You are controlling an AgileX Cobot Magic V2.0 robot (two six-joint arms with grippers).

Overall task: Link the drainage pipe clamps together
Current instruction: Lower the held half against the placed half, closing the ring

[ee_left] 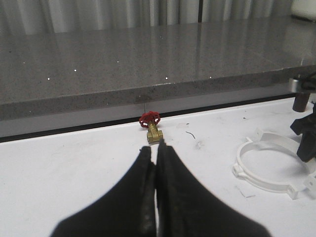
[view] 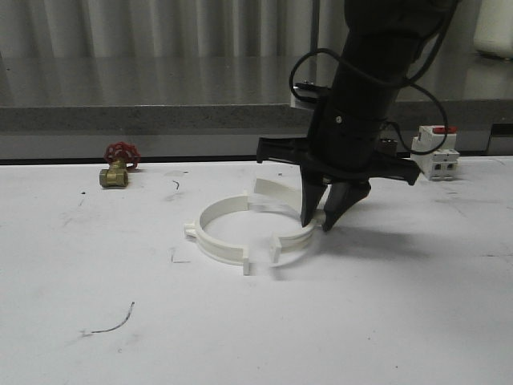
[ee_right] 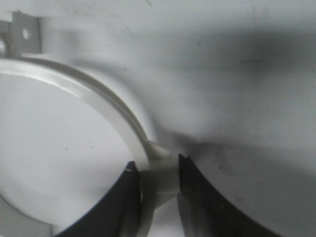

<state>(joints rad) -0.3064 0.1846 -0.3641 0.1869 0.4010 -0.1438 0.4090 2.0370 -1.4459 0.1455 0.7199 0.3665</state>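
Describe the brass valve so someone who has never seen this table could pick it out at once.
Start at the white table and follow its far edge, below the grey stone ledge, toward the robot's left. The brass valve sits there alone, well apart from the white clamp ring at the middle. It is the only small metal piece, brass-bodied with a red handwheel on top.

Right gripper (ee_right: 155, 173) closed on white clamp (ee_right: 113, 106) wall, one finger (ee_right: 126, 197) inside the ring, the other outside. Holed tab (ee_right: 25, 33) at far end. White table (ee_right: 237, 74), shadowed.
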